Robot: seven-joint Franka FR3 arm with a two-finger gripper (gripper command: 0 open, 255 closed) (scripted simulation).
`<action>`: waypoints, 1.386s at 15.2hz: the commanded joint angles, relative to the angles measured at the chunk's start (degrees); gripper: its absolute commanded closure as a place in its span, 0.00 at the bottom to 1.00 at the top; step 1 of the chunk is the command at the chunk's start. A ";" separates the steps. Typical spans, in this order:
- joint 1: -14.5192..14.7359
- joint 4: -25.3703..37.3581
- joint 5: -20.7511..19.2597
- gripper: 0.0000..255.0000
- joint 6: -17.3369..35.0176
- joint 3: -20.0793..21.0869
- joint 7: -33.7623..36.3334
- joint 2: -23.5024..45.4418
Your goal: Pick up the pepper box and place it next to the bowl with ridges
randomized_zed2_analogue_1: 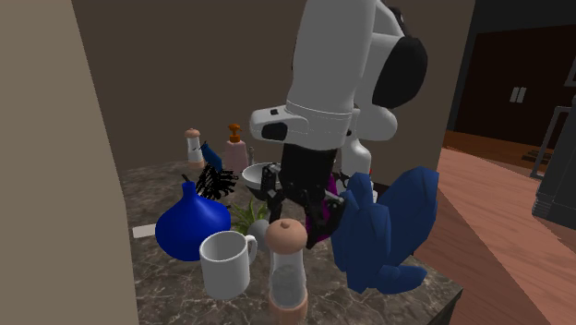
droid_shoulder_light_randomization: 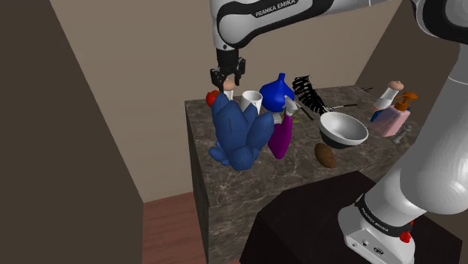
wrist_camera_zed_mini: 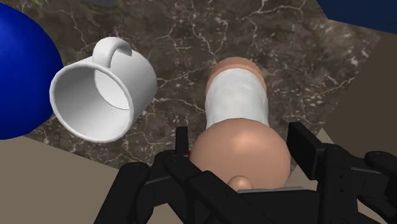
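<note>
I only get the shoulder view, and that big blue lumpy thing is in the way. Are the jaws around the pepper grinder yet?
Observer: In the wrist view the jaws stand apart, one on each side of the round tan top of the white-bodied pepper grinder. Touching or not, I can't tell.
Operator: Is it standing up?
Observer: Yes, upright on the dark marbled counter, near its edge.
Operator: Anything close?
Observer: A plain white mug beside it, with a strip of counter between them.

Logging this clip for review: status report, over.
Hand open, straddling pepper box cap, not lifted. Pepper box upright near counter edge. White mug close beside, blue vase beyond it.
</note>
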 commanded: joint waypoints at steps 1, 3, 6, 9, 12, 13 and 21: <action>-0.03 1.27 0.24 1.00 -1.58 0.03 -0.44 -0.36; -0.02 2.34 0.44 1.00 -2.96 0.08 -0.75 -0.71; 0.01 4.06 0.70 1.00 -5.06 0.16 -1.20 -1.15; 0.06 5.92 0.92 1.00 -7.20 0.22 -1.63 -1.47; 0.13 7.93 1.09 1.00 -9.38 0.27 -2.05 -1.69; 0.15 8.63 1.14 1.00 -10.12 0.29 -2.18 -1.73; 0.44 14.96 1.33 1.00 -16.22 0.42 -3.19 -1.59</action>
